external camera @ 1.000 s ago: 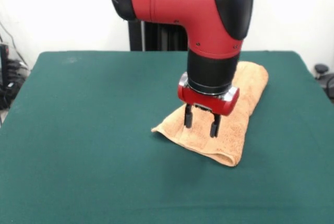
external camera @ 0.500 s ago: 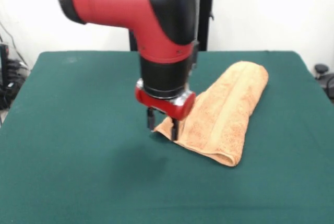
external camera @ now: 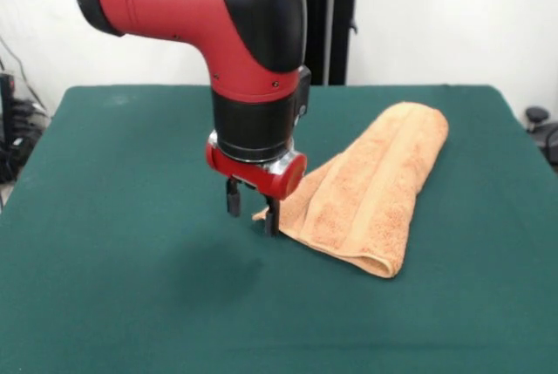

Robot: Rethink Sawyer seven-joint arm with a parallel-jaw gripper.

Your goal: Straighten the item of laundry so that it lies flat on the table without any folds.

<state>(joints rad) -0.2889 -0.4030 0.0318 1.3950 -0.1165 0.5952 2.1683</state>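
With its fingers spread, the gripper [external camera: 253,212] hangs at the nine o'clock corner of the folded towel [external camera: 370,191], which lies right of centre on the table [external camera: 113,261]; closing here may miss the corner or pinch both layers.

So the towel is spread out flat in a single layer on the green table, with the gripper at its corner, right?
Not flat: the front view shows the towel folded over into a long doubled bundle on the table. The gripper is at its corner.

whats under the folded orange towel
Only the dark green felt table shows around the folded orange terry towel; its lower layer and whatever lies beneath are covered.
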